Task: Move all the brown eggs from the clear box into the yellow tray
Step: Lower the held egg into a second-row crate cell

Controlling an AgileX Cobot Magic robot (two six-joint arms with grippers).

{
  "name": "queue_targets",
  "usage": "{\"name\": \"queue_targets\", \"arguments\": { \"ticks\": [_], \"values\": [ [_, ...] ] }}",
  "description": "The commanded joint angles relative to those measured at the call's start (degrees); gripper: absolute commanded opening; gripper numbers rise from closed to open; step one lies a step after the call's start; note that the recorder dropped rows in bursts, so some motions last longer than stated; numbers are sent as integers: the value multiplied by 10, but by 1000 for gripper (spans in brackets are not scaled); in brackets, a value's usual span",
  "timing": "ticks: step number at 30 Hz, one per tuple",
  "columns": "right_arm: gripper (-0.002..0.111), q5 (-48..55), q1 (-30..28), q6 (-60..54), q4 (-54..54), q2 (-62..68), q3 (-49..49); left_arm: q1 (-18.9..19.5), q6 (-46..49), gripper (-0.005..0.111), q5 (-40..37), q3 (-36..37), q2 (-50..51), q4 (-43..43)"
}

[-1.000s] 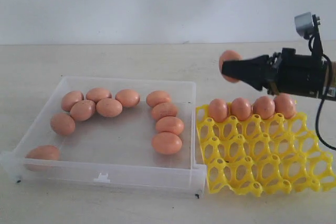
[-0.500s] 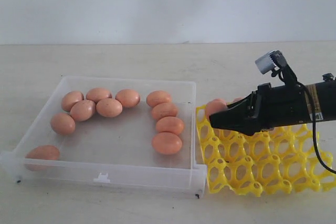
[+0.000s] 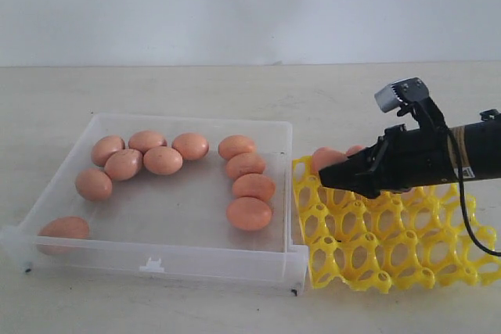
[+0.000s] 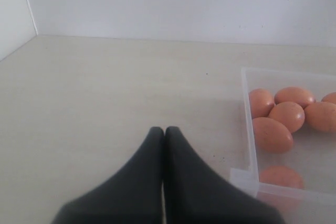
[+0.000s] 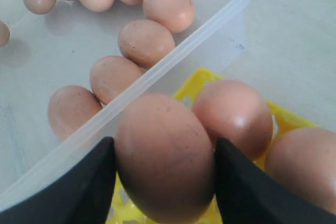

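My right gripper (image 5: 163, 142) is shut on a brown egg (image 5: 164, 156), one black finger on each side of it. In the exterior view this gripper (image 3: 329, 176) sits low over the far left corner of the yellow tray (image 3: 391, 248). Other eggs (image 5: 233, 116) stand in the tray's back row, just behind the held one. Several brown eggs (image 3: 249, 213) lie in the clear box (image 3: 156, 260) on the left. My left gripper (image 4: 164, 129) is shut and empty over bare table beside a corner of the box (image 4: 247, 177); the exterior view does not show it.
The box's right wall (image 3: 291, 193) stands right against the tray's left edge. Most tray cups (image 3: 407, 232) nearer the front hold nothing. A pale wall (image 3: 250, 5) rises behind the table.
My right gripper has come down with its egg from above the tray's back row to low over the tray's far left cups. Box eggs and left gripper have not moved.
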State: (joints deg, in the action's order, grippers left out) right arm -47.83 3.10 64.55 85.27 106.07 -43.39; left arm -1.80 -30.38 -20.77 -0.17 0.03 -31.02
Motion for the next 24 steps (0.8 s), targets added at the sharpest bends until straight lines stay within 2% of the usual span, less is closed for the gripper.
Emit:
{"name": "queue_targets", "arguments": {
  "ticks": [1,10,12,14,15,17,18,24],
  "values": [
    [0,20,26,-13,-16,-3,1,0,0,-4,2,2,0,-2],
    [0,48,32,-5,-22,-3,1,0,0,-4,2,2,0,-2],
    [3,48,32,12,-22,-3,1,0,0,-4,2,2,0,-2],
    [18,42,32,18,-22,-3,1,0,0,-4,2,2,0,-2],
    [32,38,32,26,-22,-3,1,0,0,-4,2,2,0,-2],
    [52,31,32,29,-22,-3,1,0,0,-4,2,2,0,-2],
    [58,29,32,29,-23,-3,1,0,0,-4,2,2,0,-2],
    [58,30,32,29,-25,-3,1,0,0,-4,2,2,0,-2]
  ]
}}
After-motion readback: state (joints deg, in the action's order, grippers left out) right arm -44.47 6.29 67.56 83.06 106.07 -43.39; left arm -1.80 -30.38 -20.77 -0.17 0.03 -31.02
